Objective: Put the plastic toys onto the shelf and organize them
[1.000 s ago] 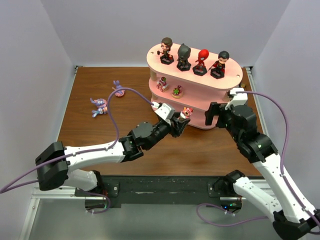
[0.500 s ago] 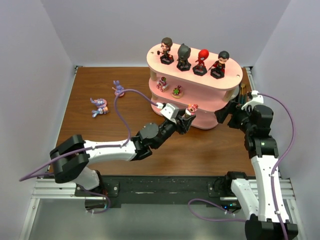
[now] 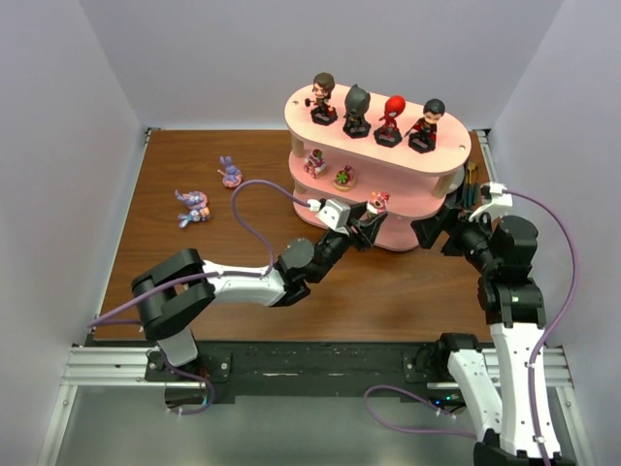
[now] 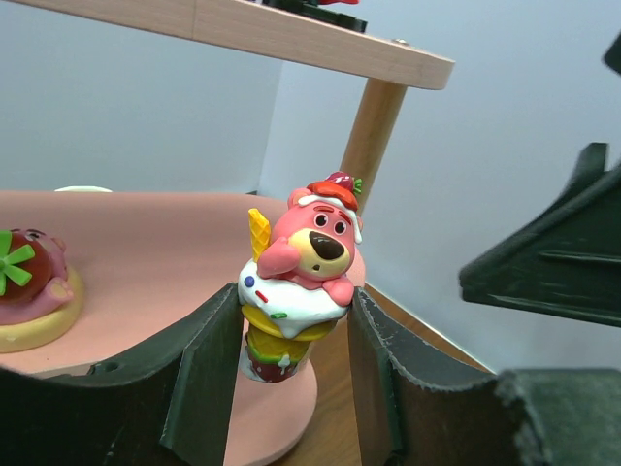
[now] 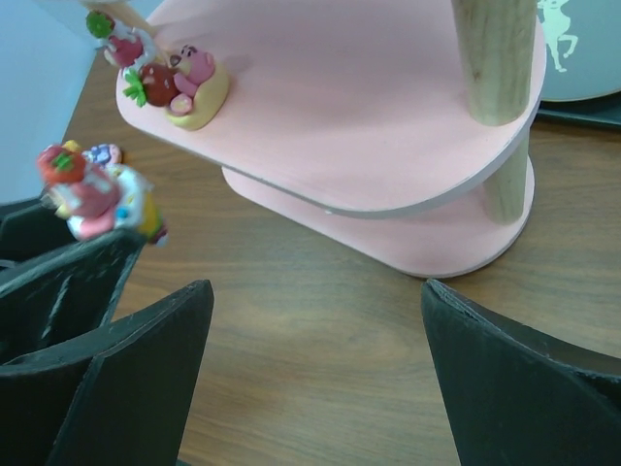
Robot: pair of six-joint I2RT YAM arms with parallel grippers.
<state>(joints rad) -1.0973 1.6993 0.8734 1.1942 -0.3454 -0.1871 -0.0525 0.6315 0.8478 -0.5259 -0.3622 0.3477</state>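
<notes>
Brown table (image 3: pixel 388 282); left tool (image 4: pixel 294 335) grips pink bear (image 4: pixel 309 254) beside shelf (image 3: pixel 427 199) front edge.

The shelf (image 3: pixel 408 199) stands at the desk's (image 3: pixel 194 272) far right. Four figurines (image 3: pixel 357 109) stand on its top board and two toys (image 3: pixel 314 161) on its middle board. The left end effector (image 4: pixel 296 325) holds a bear toy (image 4: pixel 310 252) at the middle board's near edge. Two creatures (image 3: pixel 192 206) lie toward the far left corner.

The shelf (image 3: pixel 456 160), a three-tier oval unit with pink boards and short wooden posts, carries four big-headed toys upright in a row on its top board: the brown-haired figure (image 3: pixel 323 97), the black-masked figure (image 3: pixel 357 110), the red-masked figure (image 3: pixel 391 119) and the black-haired figure (image 3: pixel 427 124). Two tiny toys (image 3: pixel 344 177) sit near the left end of its middle tier. A pink bear figurine (image 4: pixel 301 272) with a strawberry hat stands upright, pinched in the left gripper (image 4: pixel 294 306) just before the shelf's front edge, and two purple-blue creatures (image 3: pixel 193 206) lie on the table well to the left.
</notes>
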